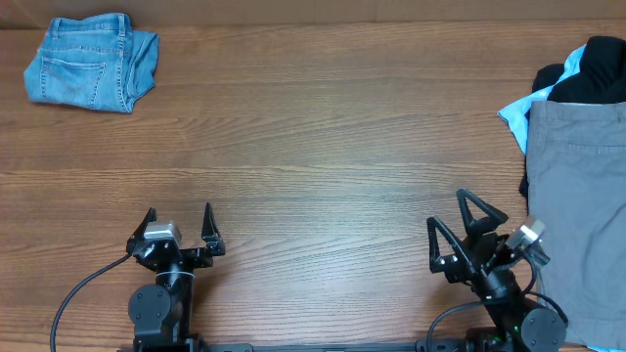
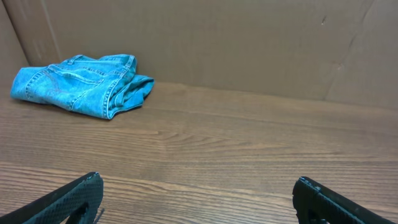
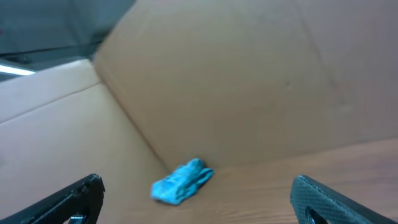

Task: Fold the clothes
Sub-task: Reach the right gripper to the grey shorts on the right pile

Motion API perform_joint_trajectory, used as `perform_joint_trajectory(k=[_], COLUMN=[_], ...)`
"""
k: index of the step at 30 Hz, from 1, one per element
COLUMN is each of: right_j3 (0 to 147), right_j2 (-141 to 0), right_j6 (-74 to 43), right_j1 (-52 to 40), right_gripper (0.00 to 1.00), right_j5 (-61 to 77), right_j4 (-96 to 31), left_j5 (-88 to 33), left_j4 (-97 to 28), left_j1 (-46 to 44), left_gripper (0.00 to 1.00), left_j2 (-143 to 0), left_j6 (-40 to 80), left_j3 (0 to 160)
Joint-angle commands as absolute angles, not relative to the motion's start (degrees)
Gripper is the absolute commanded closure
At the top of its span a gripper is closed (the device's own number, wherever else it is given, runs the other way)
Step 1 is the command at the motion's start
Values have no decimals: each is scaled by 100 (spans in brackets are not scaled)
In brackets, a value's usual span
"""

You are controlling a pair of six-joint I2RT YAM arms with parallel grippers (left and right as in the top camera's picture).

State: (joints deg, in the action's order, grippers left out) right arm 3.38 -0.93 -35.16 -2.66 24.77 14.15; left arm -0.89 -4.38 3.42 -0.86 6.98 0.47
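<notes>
Folded blue denim shorts [image 1: 90, 62] lie at the table's far left corner; they also show in the left wrist view [image 2: 81, 84] and, small and blurred, in the right wrist view [image 3: 181, 181]. Grey shorts [image 1: 582, 205] lie spread along the right edge, on top of a black piece [image 1: 594, 70] and a light-blue piece [image 1: 515, 119]. My left gripper [image 1: 178, 216] is open and empty near the front left. My right gripper [image 1: 454, 212] is open and empty near the front right, just left of the grey shorts.
Brown cardboard walls [image 2: 249, 43] stand behind the wooden table [image 1: 323, 147] and to its left. Cables run from both grippers at the front edge.
</notes>
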Motion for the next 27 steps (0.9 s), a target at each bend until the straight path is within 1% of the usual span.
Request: perform_joint_trajectory(k=[1, 6, 10, 12, 16, 18, 22, 25, 27], right_j3=[991, 2010, 2808, 3308, 4980, 6316, 8462, 9456, 9714], right_j2=[-311, -1391, -2853, -3708, -5778, -7137, -9098, -10033, -10488], right_j6=[-2958, -2342, -1754, -1542, -1208, -976, -954, -952, -952], right_j1=[-250, -250, -248, -248, -119, 150, 611, 803, 934], right_gripper=[0, 0, 0, 0, 0, 0, 0, 0, 0], right_j5=[1907, 1024, 475, 156, -281, -486, -899, -904, -904], right_j4=[1151, 550, 508, 290, -982, -2060, -3769, -4466, -4499], left_j5=[-145, -145, -145, -145, -145, -145, -145, -145, -145], left_j4=[-443, -443, -443, -443, -443, -443, -443, -443, -443], left_j1=[373, 373, 373, 373, 373, 373, 373, 373, 373], left_gripper=[0, 0, 0, 0, 0, 0, 0, 0, 0], left_j2=[-27, -27, -27, -27, -27, -27, -27, -27, -27], left_j6=[576, 576, 576, 576, 576, 576, 576, 576, 576], left_j3=[27, 27, 27, 27, 27, 27, 27, 27, 27])
